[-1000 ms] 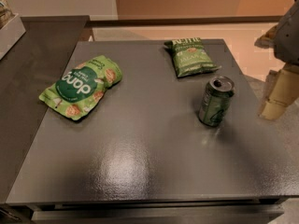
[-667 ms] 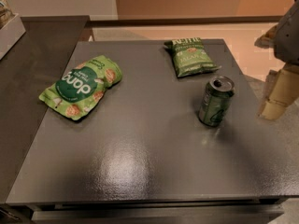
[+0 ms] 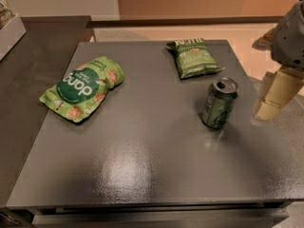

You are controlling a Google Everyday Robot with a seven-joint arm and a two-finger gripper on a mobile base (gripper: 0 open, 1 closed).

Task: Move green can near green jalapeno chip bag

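The green can (image 3: 219, 103) stands upright on the dark grey table (image 3: 142, 165), right of the middle. The green jalapeno chip bag (image 3: 193, 57) lies flat just behind it, toward the table's far edge, a short gap apart from the can. My gripper (image 3: 273, 96) hangs at the right edge of the view, beside the table's right side and right of the can, not touching it. It holds nothing that I can see.
A larger bright-green pouch with a dark round logo (image 3: 81, 88) lies on the left part of the table. A second grey counter (image 3: 33, 56) adjoins on the left, with a white box (image 3: 8, 25) at the far left.
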